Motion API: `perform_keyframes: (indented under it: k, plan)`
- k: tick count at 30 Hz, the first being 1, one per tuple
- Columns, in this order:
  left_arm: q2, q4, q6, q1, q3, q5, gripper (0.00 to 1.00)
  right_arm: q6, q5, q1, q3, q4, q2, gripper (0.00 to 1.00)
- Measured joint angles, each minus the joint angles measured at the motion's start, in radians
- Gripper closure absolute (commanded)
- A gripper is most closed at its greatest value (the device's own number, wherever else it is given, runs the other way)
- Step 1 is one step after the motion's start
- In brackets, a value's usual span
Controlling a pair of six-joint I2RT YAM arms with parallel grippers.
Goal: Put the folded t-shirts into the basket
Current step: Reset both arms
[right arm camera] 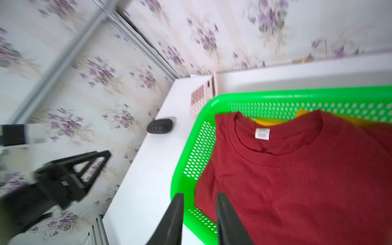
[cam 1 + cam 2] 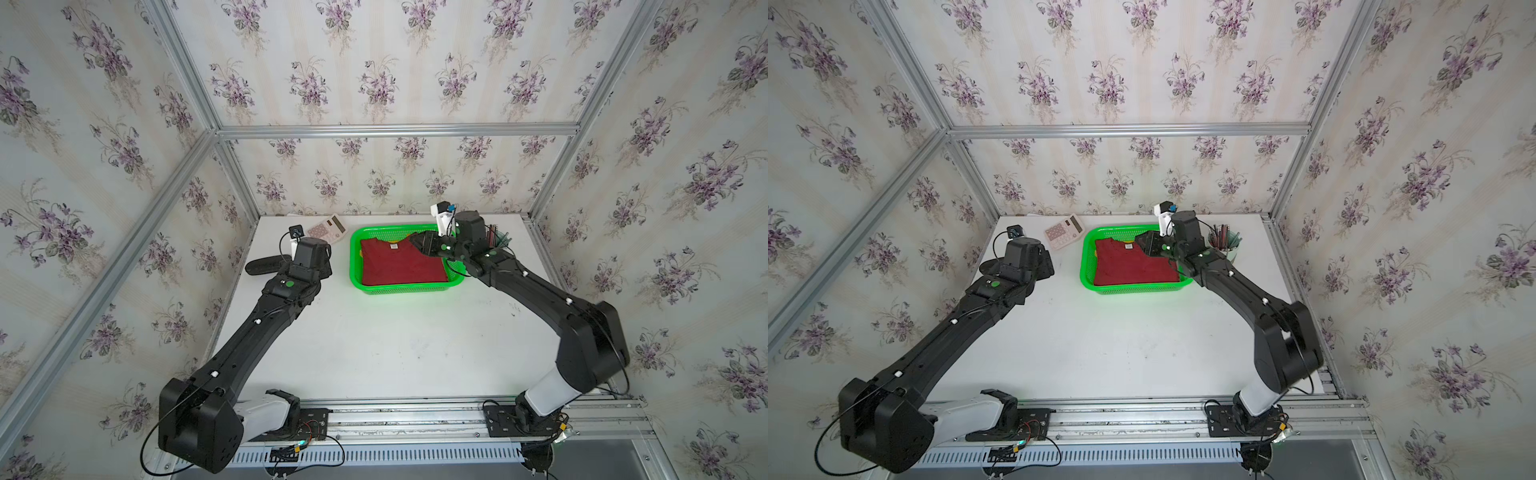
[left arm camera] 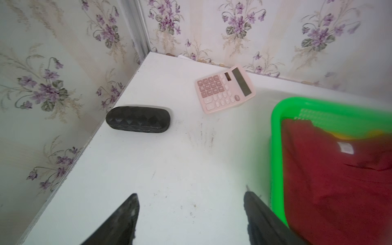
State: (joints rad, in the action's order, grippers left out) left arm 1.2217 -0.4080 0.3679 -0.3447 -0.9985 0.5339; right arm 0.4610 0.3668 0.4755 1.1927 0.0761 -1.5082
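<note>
Dark red cotton on top: the dark red t-shirt (image 2: 401, 264) lies flat in the green basket (image 2: 407, 287), near the centre at the back of the table in both top views. A mustard yellow t-shirt (image 1: 265, 121) shows beneath its collar. The pink shirt is not visible; it is possibly at the bottom of the stack, but I cannot confirm that.

Left gripper (image 3: 191, 194): fingers spread wide over bare table beside the basket, nothing between them.

Right gripper (image 1: 200, 194): narrow gap, empty, poised over the basket's rim at the shirt's edge.

Risks:
- A right fingertip pulling out low could catch the cloth and spoil the fold.
- It could also hook the rim and drag the basket.
- The right wrist sits near the pencil cup (image 2: 1223, 245); a backward swing could tip it.
</note>
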Motion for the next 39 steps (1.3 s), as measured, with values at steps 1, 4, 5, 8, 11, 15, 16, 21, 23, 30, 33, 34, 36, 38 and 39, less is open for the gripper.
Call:
perform_keyframes:
  k: [1, 4, 5, 8, 11, 15, 16, 21, 23, 30, 33, 34, 36, 38, 39]
  plan:
    - [-0.006, 0.013, -0.001, -0.001, 0.023, 0.018, 0.21, -0.012, -0.021, 0.000, -0.041, 0.024, 0.056, 0.37]
    - [-0.019, 0.092, -0.030, -0.002, 0.126, 0.070, 0.21, -0.053, -0.100, -0.001, -0.182, 0.069, 0.219, 0.00]
    - [-0.022, 0.140, -0.053, -0.002, 0.175, 0.086, 0.21, -0.072, -0.134, 0.000, -0.227, 0.072, 0.269, 0.00]
    - [-0.019, 0.296, -0.172, -0.002, 0.315, 0.100, 0.21, -0.161, -0.264, -0.001, -0.396, 0.138, 0.422, 0.00]
    - [0.025, 0.483, -0.305, -0.001, 0.417, 0.099, 0.21, -0.263, -0.430, -0.001, -0.597, 0.189, 0.541, 0.00]
    - [0.137, 0.671, -0.457, 0.010, 0.461, 0.079, 0.20, -0.348, -0.649, -0.002, -0.876, 0.325, 0.650, 0.00]
    - [0.157, 0.708, -0.474, 0.017, 0.469, 0.075, 0.17, -0.367, -0.691, -0.005, -0.941, 0.368, 0.669, 0.00]
    - [0.184, 0.896, -0.555, 0.078, 0.542, -0.034, 0.01, -0.457, -0.799, -0.043, -1.102, 0.550, 0.661, 0.00]
    - [0.184, 0.990, -0.571, 0.113, 0.581, -0.124, 0.00, -0.467, -0.809, -0.085, -1.117, 0.633, 0.597, 0.00]
    - [0.303, 1.270, -0.510, 0.286, 0.659, -0.388, 0.00, -0.572, -0.677, -0.219, -1.098, 0.914, 0.279, 0.00]
    - [0.312, 1.284, -0.478, 0.312, 0.656, -0.450, 0.00, -0.592, -0.578, -0.282, -1.077, 1.057, 0.162, 0.00]
    - [0.314, 1.305, -0.470, 0.314, 0.650, -0.472, 0.00, -0.591, -0.537, -0.309, -1.061, 1.097, 0.116, 0.00]
    - [0.319, 1.329, -0.463, 0.319, 0.650, -0.498, 0.00, -0.575, -0.471, -0.358, -1.051, 1.152, 0.073, 0.00]
    - [0.320, 1.330, -0.459, 0.321, 0.650, -0.505, 0.00, -0.543, -0.424, -0.413, -1.055, 1.235, 0.016, 0.00]
    - [0.321, 1.329, -0.455, 0.322, 0.649, -0.508, 0.00, -0.526, -0.401, -0.437, -1.057, 1.266, -0.014, 0.00]
